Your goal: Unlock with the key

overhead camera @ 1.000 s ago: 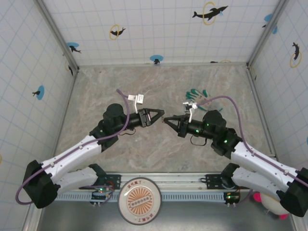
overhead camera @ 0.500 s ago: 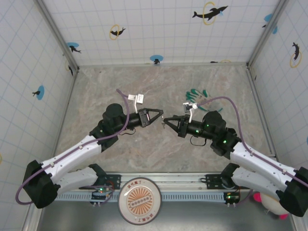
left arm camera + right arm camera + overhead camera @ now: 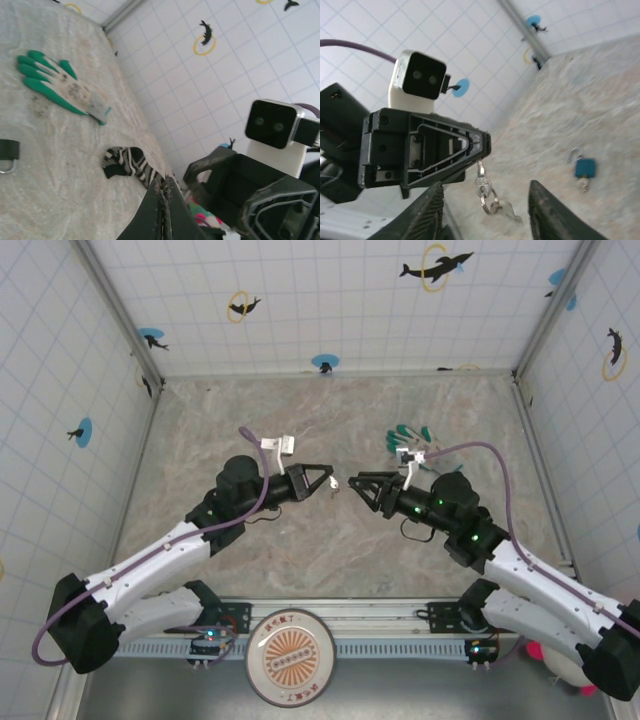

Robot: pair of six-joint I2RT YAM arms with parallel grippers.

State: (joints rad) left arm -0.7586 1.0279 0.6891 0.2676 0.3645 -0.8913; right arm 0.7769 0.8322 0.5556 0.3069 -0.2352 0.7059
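Note:
My left gripper is shut on the tip of a small silvery key. The key hangs below the closed fingertips, with a ring and a second key dangling under it. My right gripper faces the left one tip to tip, a short gap away. It is open, and in the right wrist view its two fingers stand either side of the hanging key without touching it. A small teal-blue padlock lies on the table beyond. In the left wrist view the left gripper is pressed together.
A green-and-white glove lies at the back right of the marble table. A striped sock lies near it. A small dark padlock sits at the left edge of the left wrist view. Tiled walls enclose the table.
The right arm has shifted a little right and up and its wrist has turned, so its jaws now stand spread facing the left tips. The left gripper dipped slightly and has closed on the key.

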